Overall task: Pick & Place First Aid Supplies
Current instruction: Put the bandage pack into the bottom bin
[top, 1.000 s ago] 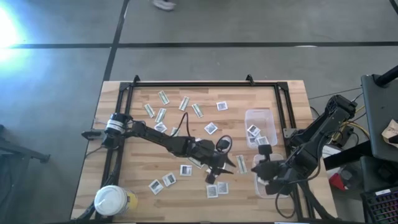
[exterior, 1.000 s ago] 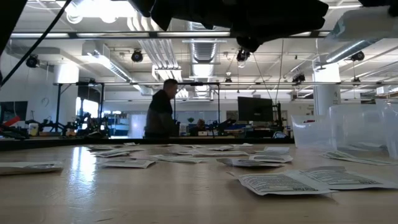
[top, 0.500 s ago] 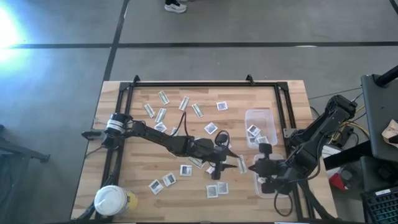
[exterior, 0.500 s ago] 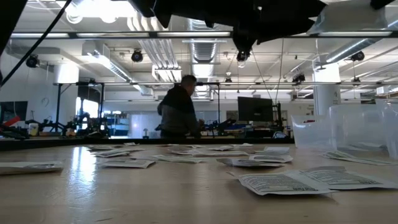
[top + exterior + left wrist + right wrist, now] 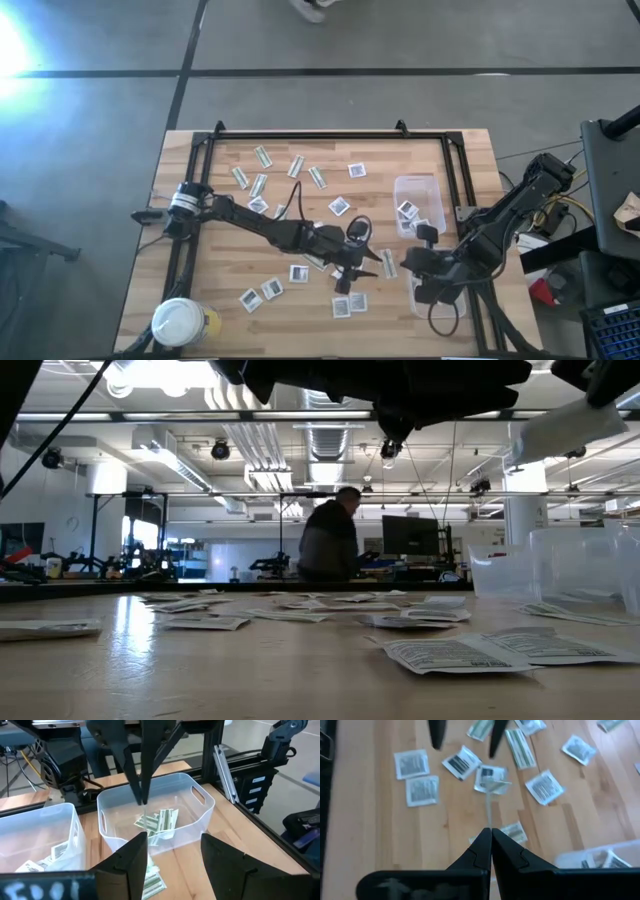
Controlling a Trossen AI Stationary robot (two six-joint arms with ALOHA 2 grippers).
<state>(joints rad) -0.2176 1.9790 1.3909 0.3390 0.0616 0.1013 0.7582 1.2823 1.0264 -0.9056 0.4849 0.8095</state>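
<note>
1. Over the strip tub (image 5: 204, 815), or just at its wall facing the bench's middle – I cannot tell which – hangs the right claw (image 5: 491, 831). It is pinched closed on a held strip (image 5: 489, 812), which sticks out from the tips toward the bench's middle with its long axis nearly level.
2. That is the relation the next move seems to turn on: the tub's green-and-white strips lie below and slightly beyond the tips. I judge that a short carry inward comes before any release, or the strip could land on the rim or outside.
3. Left claw (image 5: 173, 839) hovers just beside the tub on the side toward the bench's middle, fingers spread and holding nothing.
4. A loose strip (image 5: 388, 263) lies flat between that claw and the tub, its long axis running alongside the tub wall. The left arm is the nearer one for it.
5. Square packets (image 5: 345, 303) lie a little farther from the tub than the left claw, and more are scattered well away across the bench. A second tub (image 5: 415, 188) stands just beyond the strip tub and holds square packets.
6. Bench (image 5: 230, 270): pale wooden planks inside a dark frame, with a jar (image 5: 180, 322) at the corner far from the tub.
7. Beyond it is an open workshop with a concrete floor – a person (image 5: 335, 540) stands far off.
</note>
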